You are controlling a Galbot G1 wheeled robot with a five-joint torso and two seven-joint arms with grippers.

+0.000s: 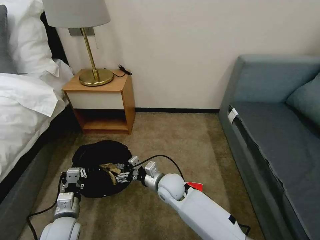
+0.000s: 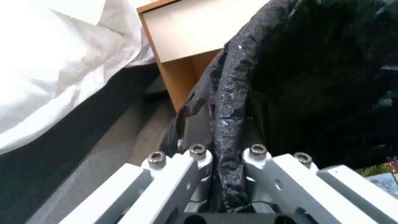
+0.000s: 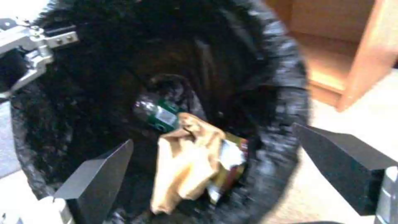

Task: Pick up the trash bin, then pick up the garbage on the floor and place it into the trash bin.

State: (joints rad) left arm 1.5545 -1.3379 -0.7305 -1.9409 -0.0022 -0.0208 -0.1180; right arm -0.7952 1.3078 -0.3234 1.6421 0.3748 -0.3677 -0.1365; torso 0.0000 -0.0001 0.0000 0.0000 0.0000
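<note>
The trash bin is held tilted above the carpet in front of the nightstand, between the bed and the sofa. Inside it lie the bottle, the brown paper and the snack wrapper. The left gripper has its fingers closed on the bin's rim and liner. The right gripper hangs over the bin's mouth with fingers spread wide and nothing between them. I judge the drop is being finished; it is best to lift the right arm straight away without catching the liner, and keep the left grip firm. A red piece shows partly behind the right arm; what it is I cannot tell. The bin's bottom is too dark to read.
</note>
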